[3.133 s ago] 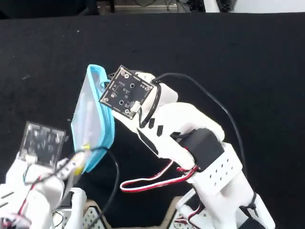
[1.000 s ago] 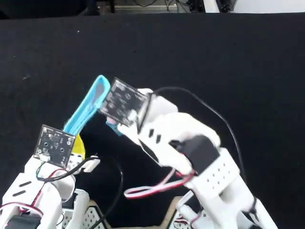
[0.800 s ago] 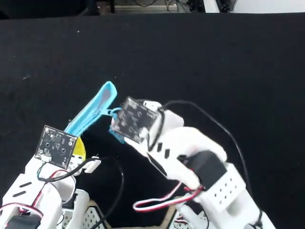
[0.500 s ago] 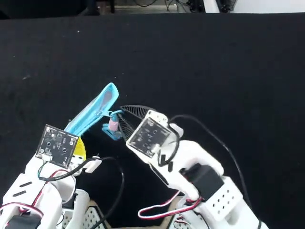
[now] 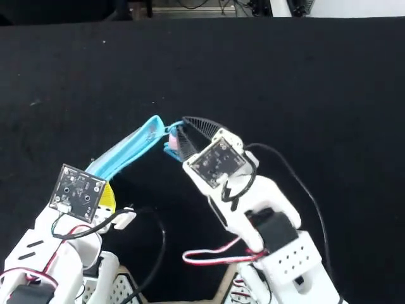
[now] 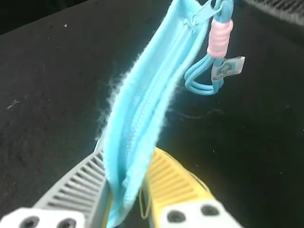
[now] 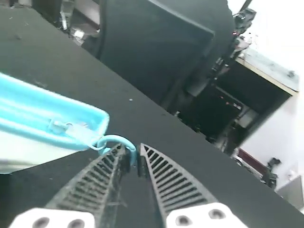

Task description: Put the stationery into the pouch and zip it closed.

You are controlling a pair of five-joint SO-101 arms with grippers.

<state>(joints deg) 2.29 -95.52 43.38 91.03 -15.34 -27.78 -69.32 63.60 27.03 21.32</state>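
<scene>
The light blue pouch (image 5: 126, 152) hangs edge-on above the black table, slanting up to the right. My left gripper (image 5: 103, 189) is shut on its lower end, with a grey finger and a yellow finger (image 6: 173, 183) either side of the pouch (image 6: 142, 109). The zip line looks joined along its length, and the slider (image 6: 207, 8) is at the far end. From the slider hang a pink bead (image 6: 219, 32) and a blue cord loop (image 6: 203, 78). My right gripper (image 5: 178, 137) is shut on that cord loop (image 7: 115, 140) beside the pouch's (image 7: 38, 124) upper end. Whatever is inside the pouch is hidden.
The black table (image 5: 304, 82) stretches wide behind and to both sides of the arms. Dark furniture and equipment (image 7: 156, 52) stand in the room beyond the table's far edge.
The right arm drew back toward the near edge, and its gripper carried the cord down and to the right. The pouch turned from broadside to edge-on, and its upper end swung right.
</scene>
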